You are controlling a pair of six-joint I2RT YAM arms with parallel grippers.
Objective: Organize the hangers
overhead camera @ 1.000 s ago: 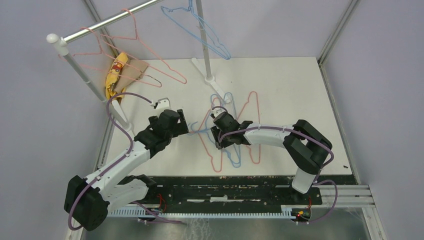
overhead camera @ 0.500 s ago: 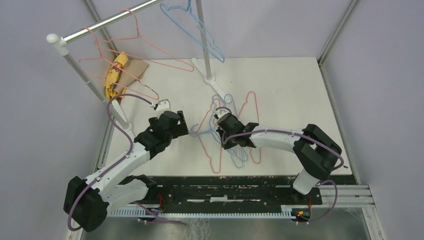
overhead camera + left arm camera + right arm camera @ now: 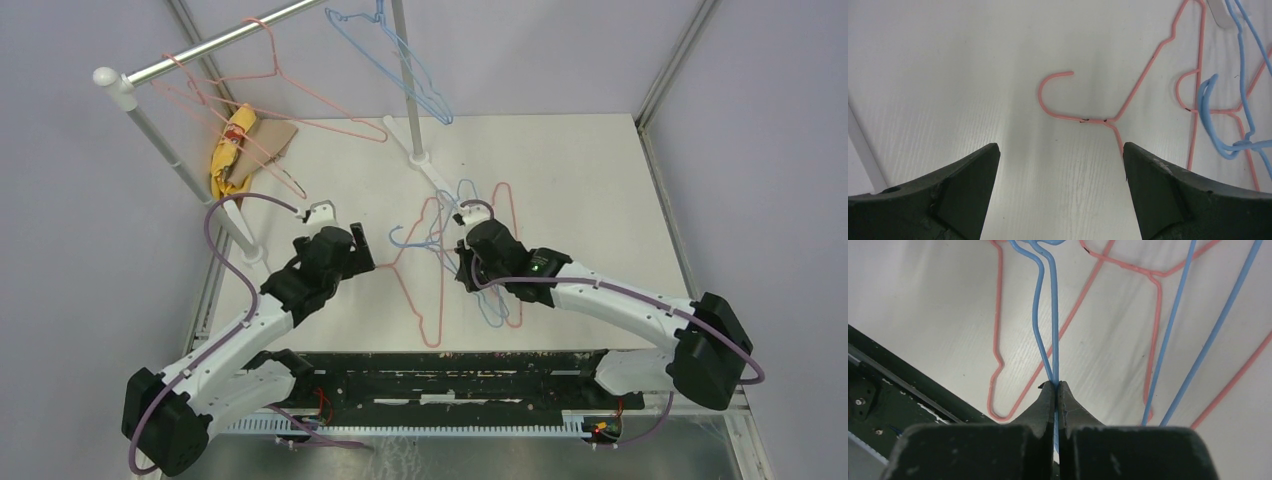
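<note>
Two blue hangers (image 3: 1053, 330), pinched by right gripper (image 3: 1057, 386)

At 12 o'clock overhead, the silver metal rail (image 3: 220, 40) and the hook of a thin light-blue wire hanger (image 3: 388, 52) run off frame.

Smooth coated-wire hangers (image 3: 1054, 340), matt wood-grain tbl (image 3: 948, 75).

No readable text, labels or numbers — anywhere.
</note>
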